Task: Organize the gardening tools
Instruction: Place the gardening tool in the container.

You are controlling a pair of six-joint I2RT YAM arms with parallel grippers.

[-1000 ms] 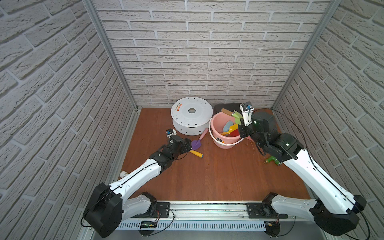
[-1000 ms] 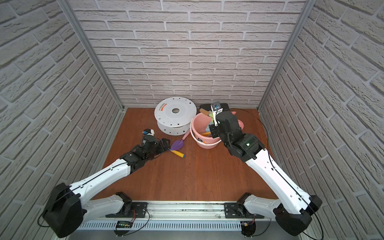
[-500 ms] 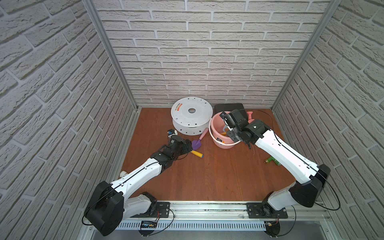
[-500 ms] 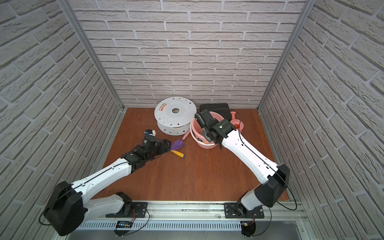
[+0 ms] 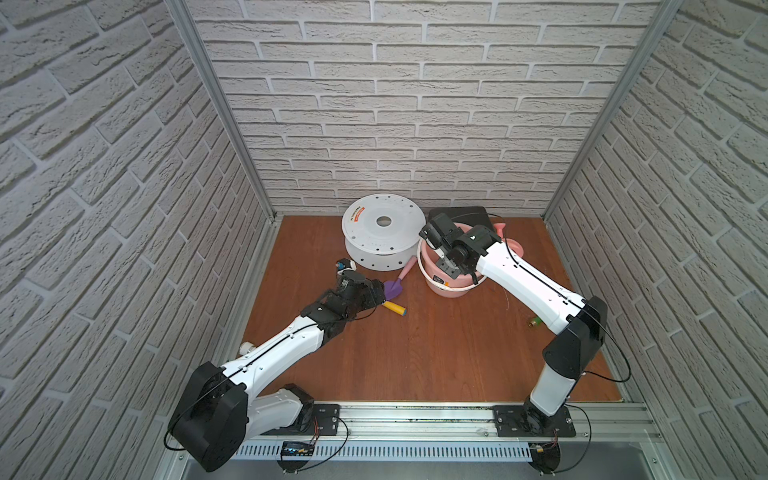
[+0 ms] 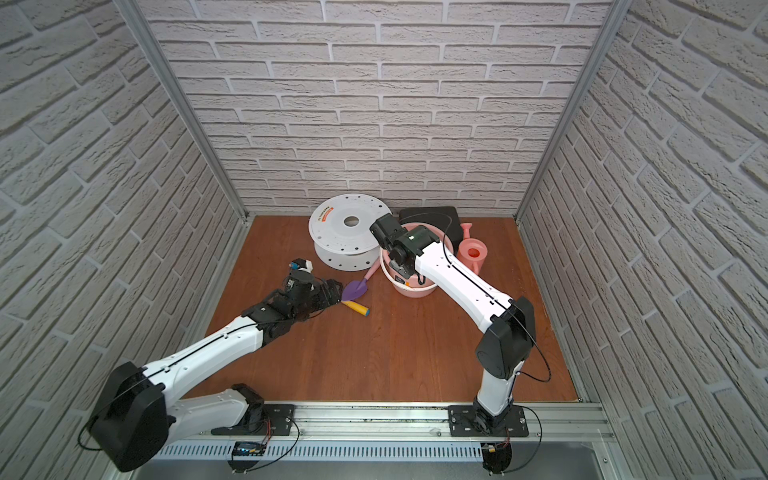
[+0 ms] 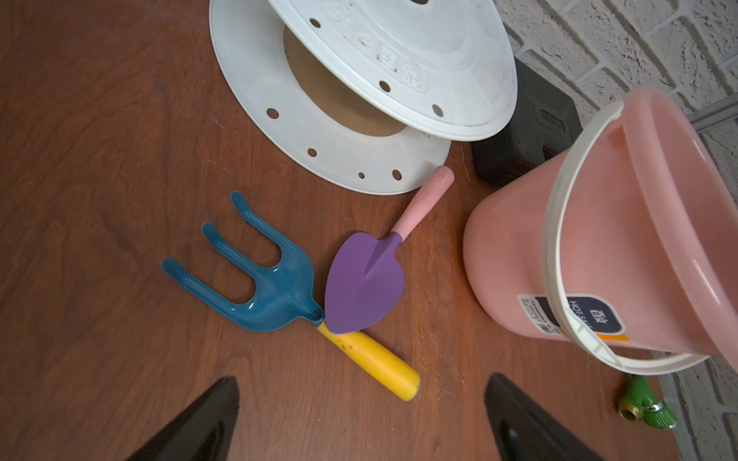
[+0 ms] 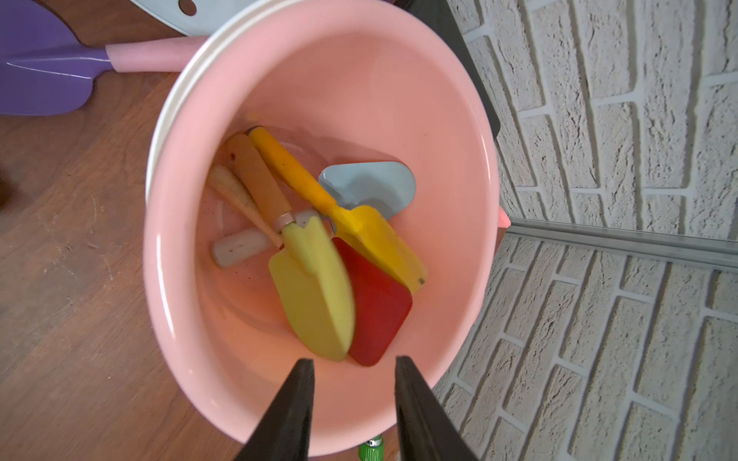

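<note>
My right gripper (image 8: 353, 359) hangs open over the pink bucket (image 8: 359, 80) with nothing between its fingers. Inside lie a green spade (image 8: 311, 287), blurred, a yellow scoop (image 8: 379, 239), a pale-blue trowel (image 8: 371, 187) and a red blade (image 8: 379, 307). On the floor left of the bucket (image 5: 453, 286), a blue claw fork (image 7: 275, 287) with a yellow handle touches a purple trowel (image 7: 363, 283). My left gripper (image 7: 361, 379) is open just short of the fork's handle. A pink watering can (image 6: 473, 253) stands right of the bucket.
A white spool (image 5: 380, 232) stands left of the bucket, against the trowel's pink handle. A black box (image 6: 432, 214) sits at the back wall. A green tap fitting (image 5: 535, 321) lies by the right wall and a white one (image 5: 248, 347) by the left wall.
My right arm came down from a raised pose, shut on the green spade, to over the bucket. Its jaws opened and the spade now lies inside. The left arm has not moved.
</note>
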